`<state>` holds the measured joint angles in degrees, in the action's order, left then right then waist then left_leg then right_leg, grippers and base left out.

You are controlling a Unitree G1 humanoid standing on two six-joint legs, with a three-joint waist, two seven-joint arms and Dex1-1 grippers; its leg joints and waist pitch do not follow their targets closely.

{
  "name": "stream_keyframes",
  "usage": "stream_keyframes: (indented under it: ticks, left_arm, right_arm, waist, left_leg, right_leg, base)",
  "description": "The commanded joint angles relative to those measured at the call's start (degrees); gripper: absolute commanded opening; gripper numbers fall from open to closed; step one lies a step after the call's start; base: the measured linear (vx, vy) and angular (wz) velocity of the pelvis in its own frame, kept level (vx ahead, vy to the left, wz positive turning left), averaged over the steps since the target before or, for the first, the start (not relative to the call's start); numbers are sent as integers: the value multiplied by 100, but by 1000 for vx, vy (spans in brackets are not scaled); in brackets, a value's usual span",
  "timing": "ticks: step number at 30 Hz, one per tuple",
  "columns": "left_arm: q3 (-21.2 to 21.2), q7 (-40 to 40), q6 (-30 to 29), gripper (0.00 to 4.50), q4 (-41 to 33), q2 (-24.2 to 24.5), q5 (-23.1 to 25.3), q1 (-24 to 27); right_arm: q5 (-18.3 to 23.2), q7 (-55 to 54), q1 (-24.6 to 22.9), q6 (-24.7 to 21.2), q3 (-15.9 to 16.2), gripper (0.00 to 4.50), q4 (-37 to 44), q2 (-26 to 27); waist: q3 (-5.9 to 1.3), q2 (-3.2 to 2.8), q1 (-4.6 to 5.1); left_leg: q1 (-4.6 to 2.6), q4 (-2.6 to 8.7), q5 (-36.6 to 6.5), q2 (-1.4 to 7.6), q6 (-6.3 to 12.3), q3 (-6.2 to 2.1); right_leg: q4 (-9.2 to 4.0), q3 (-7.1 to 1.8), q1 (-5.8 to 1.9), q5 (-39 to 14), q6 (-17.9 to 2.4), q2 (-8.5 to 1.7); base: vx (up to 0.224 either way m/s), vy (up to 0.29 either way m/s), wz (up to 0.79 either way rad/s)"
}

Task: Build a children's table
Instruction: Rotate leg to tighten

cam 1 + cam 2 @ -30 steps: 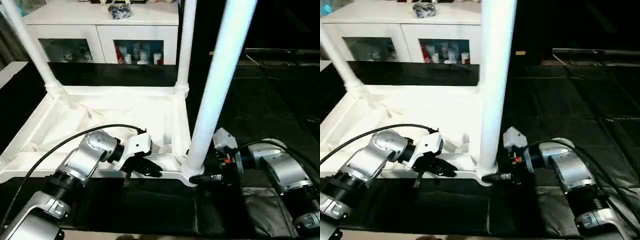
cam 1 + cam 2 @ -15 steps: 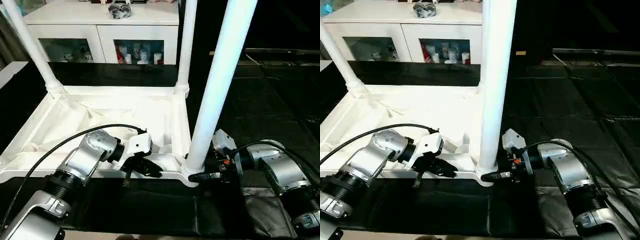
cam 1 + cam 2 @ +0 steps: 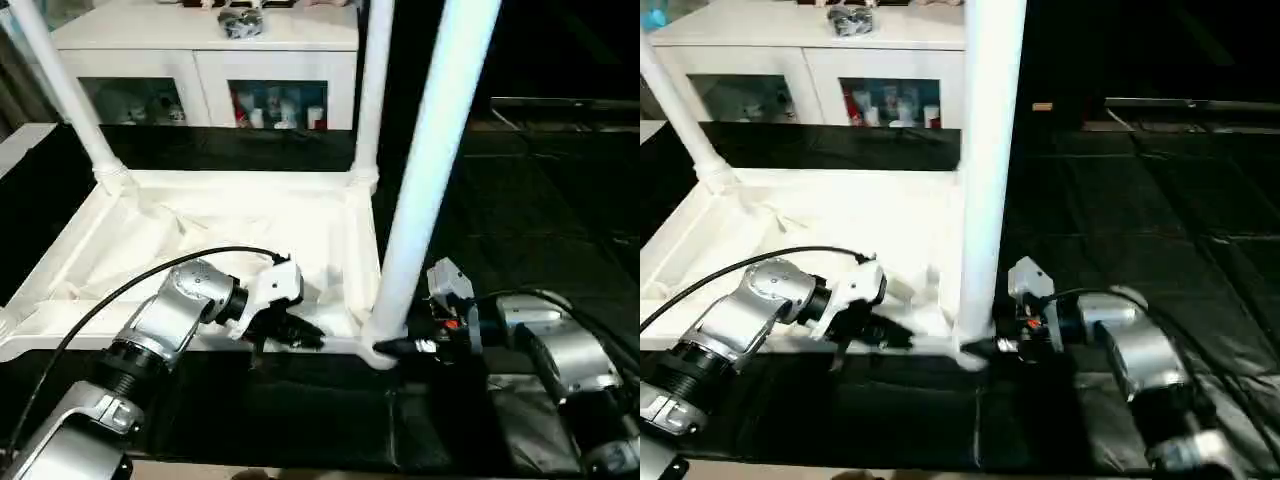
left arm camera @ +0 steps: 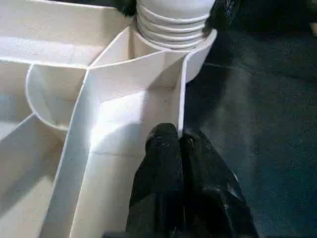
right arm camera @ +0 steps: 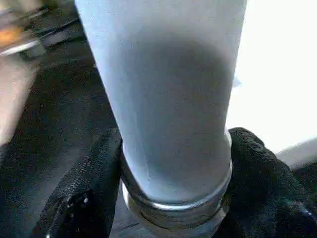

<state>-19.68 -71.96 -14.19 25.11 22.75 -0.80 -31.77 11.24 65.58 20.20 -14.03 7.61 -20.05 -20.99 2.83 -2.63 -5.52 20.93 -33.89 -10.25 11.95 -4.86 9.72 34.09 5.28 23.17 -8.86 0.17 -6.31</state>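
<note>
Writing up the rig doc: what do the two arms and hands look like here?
Both arms are silver metal cylinders with ribbed black joint collars. The left arm carries a thin black cable looping over it and a white wrist housing. The left hand has two glossy black fingers. The right arm has a white wrist block with a small red-orange mark; the right hand has black fingers too.

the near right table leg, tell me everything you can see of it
The near right leg is a long, smooth white plastic tube, standing almost upright with a slight lean. Its ribbed base sits in the round corner socket of the upturned white table top. The right gripper closes around it just above the base, one black finger on each side. Its upper end runs out of frame.
</note>
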Motion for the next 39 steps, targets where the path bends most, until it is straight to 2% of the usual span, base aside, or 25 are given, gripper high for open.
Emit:
stream_keyframes:
  ticks: [1,2,4,7,8,9,11,13,14,17,19,20,23,24,28,33,35,39]
  left_arm:
    - [113,748,-328,0,-181,-546,-67,-209]
    - [151,969,-462,0,-189,-669,-46,-221]
    - [197,1224,-624,0,-198,-818,-27,-239]
    - [419,2047,-977,0,-130,-1303,-22,-334]
    - [471,2274,-1011,0,-109,-1412,17,-366]
    - [498,2423,-1040,0,-105,-1494,46,-389]
    - [522,2568,-1113,0,-190,-1676,70,-402]
    - [457,2508,-1146,0,-251,-1672,103,-384]
    - [439,2478,-1155,0,-291,-1640,109,-360]
    - [456,2459,-1218,0,-374,-1541,121,-299]
    - [472,2432,-1205,0,-372,-1483,113,-283]
    - [485,2412,-1189,0,-374,-1432,104,-267]
    - [455,2205,-1097,0,-412,-1289,93,-227]
    - [413,2014,-1018,0,-435,-1169,81,-194]
    - [363,1693,-849,0,-409,-942,71,-159]
    - [286,1061,-355,0,-261,-570,7,-167]
    - [214,571,-97,0,-211,-370,-102,-159]
    - [107,207,90,0,-191,-214,-129,-146]
  right_arm:
    - [-63,-780,-33,-277,179,272,86,567]
    - [-64,-1059,-19,-373,108,272,88,731]
    - [-138,-1421,7,-458,52,272,96,900]
    - [-424,-2627,206,-698,-99,272,-29,1432]
    - [-473,-2858,267,-722,-130,272,-62,1542]
    - [-506,-2973,309,-725,-128,272,-65,1611]
    - [-612,-3116,372,-550,-45,272,-13,1739]
    - [-543,-3044,368,-511,-54,272,26,1752]
    - [-518,-2998,343,-488,-61,327,68,1743]
    - [-464,-2934,259,-544,-108,343,203,1745]
    - [-438,-2886,210,-552,-105,377,265,1705]
    - [-393,-2819,156,-553,-105,386,333,1647]
    - [-321,-2647,87,-476,-127,399,421,1511]
    - [-257,-2436,52,-412,-149,424,478,1370]
    - [-171,-1967,33,-285,-219,447,494,1006]
    - [-57,-1102,93,9,-376,447,298,421]
    - [73,-430,120,102,-337,447,274,64]
    - [96,53,164,175,-246,447,230,-202]
  waist:
    - [-348,42,29]
    - [-331,46,106]
    - [-335,55,151]
    - [-324,59,244]
    - [-334,30,283]
    - [-338,40,300]
    - [-358,50,314]
    - [-361,41,311]
    - [-373,29,310]
    - [-391,5,300]
    - [-403,13,300]
    - [-409,14,289]
    - [-412,24,287]
    - [-412,27,282]
    - [-417,16,254]
    - [-408,19,204]
    - [-409,29,171]
    - [-407,28,129]
  left_leg:
    - [-54,447,-1835,53,57,-1]
    - [-65,443,-1954,31,2,-15]
    - [-50,447,-1981,19,10,-28]
    - [-55,436,-1999,5,-8,-24]
    - [-33,444,-2012,-8,12,-48]
    - [-36,437,-2016,-7,30,-36]
    - [-28,439,-1926,4,95,-31]
    - [-20,447,-1877,7,138,-29]
    - [1,454,-1800,18,173,-30]
    - [16,449,-1585,35,208,-18]
    - [22,442,-1471,38,225,-16]
    - [15,432,-1364,35,260,-2]
    - [28,426,-1256,37,318,1]
    - [27,427,-1244,38,330,0]
    - [20,412,-1151,48,404,8]
    - [-6,404,-1272,57,405,26]
    - [-2,401,-1269,59,439,23]
    - [-6,399,-1232,83,457,32]
  right_leg:
    - [-503,-179,-257,-2728,-893,-185]
    - [-554,-153,-250,-3060,-762,-188]
    - [-589,-136,-253,-3213,-621,-180]
    - [-611,-126,-215,-3233,-624,-167]
    - [-618,-101,-242,-3262,-566,-164]
    - [-635,-108,-230,-3228,-556,-160]
    - [-612,-120,-230,-2936,-628,-156]
    - [-607,-128,-240,-2795,-671,-159]
    - [-570,-144,-261,-2519,-745,-155]
    - [-492,-174,-285,-1918,-973,-153]
    - [-464,-177,-301,-1678,-1049,-150]
    - [-442,-186,-311,-1466,-1139,-152]
    - [-415,-188,-333,-1315,-1204,-156]
    - [-419,-188,-337,-1314,-1209,-160]
    - [-387,-196,-341,-1079,-1325,-157]
    - [-398,-207,-329,-1227,-1335,-165]
    - [-396,-201,-344,-1227,-1346,-163]
    - [-373,-204,-331,-1183,-1414,-167]
  base:
    - [0,0,0]
    - [0,0,0]
    - [0,0,0]
    - [0,0,0]
    - [0,0,0]
    - [0,0,0]
    - [0,0,0]
    - [0,0,0]
    - [0,0,0]
    - [0,0,0]
    - [0,0,0]
    - [0,0,0]
    - [0,0,0]
    - [0,0,0]
    - [0,0,0]
    - [0,0,0]
    - [0,0,0]
    - [0,0,0]
